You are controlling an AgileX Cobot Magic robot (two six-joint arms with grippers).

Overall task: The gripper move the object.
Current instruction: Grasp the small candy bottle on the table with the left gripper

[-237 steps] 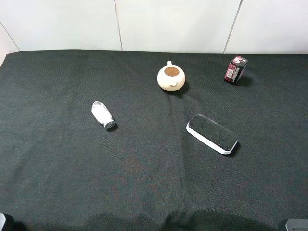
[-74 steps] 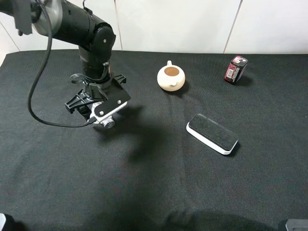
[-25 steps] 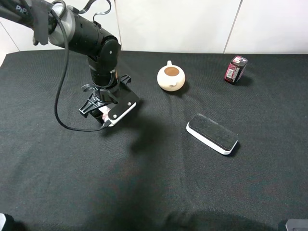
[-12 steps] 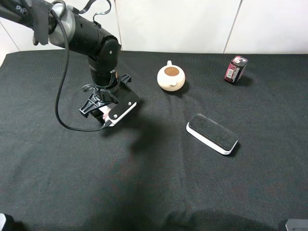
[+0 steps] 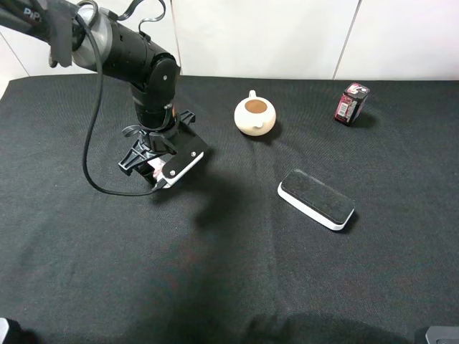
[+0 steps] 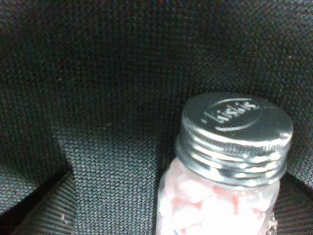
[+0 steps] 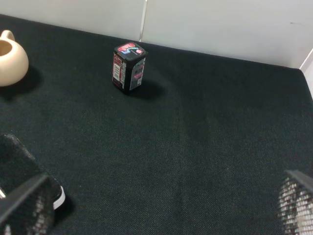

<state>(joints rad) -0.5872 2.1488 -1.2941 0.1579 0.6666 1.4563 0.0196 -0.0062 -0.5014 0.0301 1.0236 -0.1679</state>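
The white bottle (image 6: 220,196) with a grey metal cap (image 6: 237,129) sits between the left gripper's black fingers (image 6: 44,205) in the left wrist view, cap's top facing toward the camera. In the high view my left gripper (image 5: 155,170), with its white-edged plate, hangs over the left part of the black cloth. Only a pale sliver of the bottle (image 5: 153,172) shows under it. The gripper's shadow falls to its right, so it seems to hang just off the cloth. My right gripper (image 7: 166,178) is open and empty near the front right.
A cream teapot (image 5: 254,116) stands at the back centre and a dark red box (image 5: 351,104) at the back right. A black eraser with a white base (image 5: 316,199) lies right of centre. A white wall borders the table's far edge.
The left arm came in over the lying bottle and came down over it, then shifted slightly right. Over the last second nothing has visibly moved.
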